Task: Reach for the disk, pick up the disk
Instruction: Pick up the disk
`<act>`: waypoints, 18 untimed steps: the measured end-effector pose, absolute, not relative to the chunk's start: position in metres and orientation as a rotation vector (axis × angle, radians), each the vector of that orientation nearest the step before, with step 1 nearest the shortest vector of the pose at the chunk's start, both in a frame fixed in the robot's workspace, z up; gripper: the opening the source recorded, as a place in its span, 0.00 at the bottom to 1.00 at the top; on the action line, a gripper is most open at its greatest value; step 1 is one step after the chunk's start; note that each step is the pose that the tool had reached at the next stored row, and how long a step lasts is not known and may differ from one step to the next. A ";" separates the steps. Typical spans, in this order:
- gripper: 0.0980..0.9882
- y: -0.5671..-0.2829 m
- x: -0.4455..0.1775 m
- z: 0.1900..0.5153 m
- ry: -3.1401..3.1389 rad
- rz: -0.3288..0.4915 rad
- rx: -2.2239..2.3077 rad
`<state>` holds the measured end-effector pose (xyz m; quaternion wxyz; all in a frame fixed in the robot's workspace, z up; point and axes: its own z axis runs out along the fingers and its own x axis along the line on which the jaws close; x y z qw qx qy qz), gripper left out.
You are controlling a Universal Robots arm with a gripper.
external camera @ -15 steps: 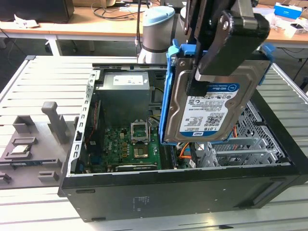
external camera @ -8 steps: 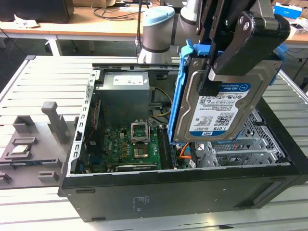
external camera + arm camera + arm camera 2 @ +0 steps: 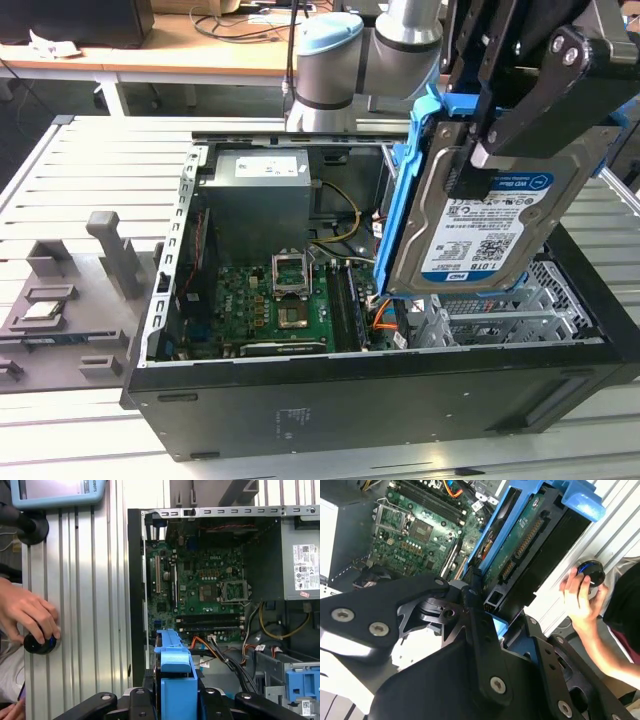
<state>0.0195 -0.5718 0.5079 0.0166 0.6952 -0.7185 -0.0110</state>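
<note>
Two black fingers [image 3: 510, 125] pinch the disk [image 3: 480, 215] at its upper edge; we see the gripper [image 3: 472, 605] clamped on it in the second wrist view too. We read the disk as already lifted: it hangs clear above the open case [image 3: 300, 400], over the metal cage [image 3: 520, 310] on the exterior view's right. Its long axis runs near upright, slightly tilted, label facing the camera, blue bracket [image 3: 175, 680] along its edges. The arm [image 3: 330, 60] comes in from behind the case, wrist above the disk. A person's hand [image 3: 27, 612] rests on a black knob [image 3: 40, 642] on the table [image 3: 60, 430].
</note>
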 end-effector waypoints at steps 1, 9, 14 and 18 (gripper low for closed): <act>0.30 -0.572 0.023 0.508 -2.234 -0.034 2.161; 0.30 -0.572 0.052 0.508 -2.233 -0.034 2.161; 0.30 -0.572 0.065 0.508 -2.233 -0.035 2.161; 0.30 -0.572 0.075 0.508 -2.234 -0.035 2.161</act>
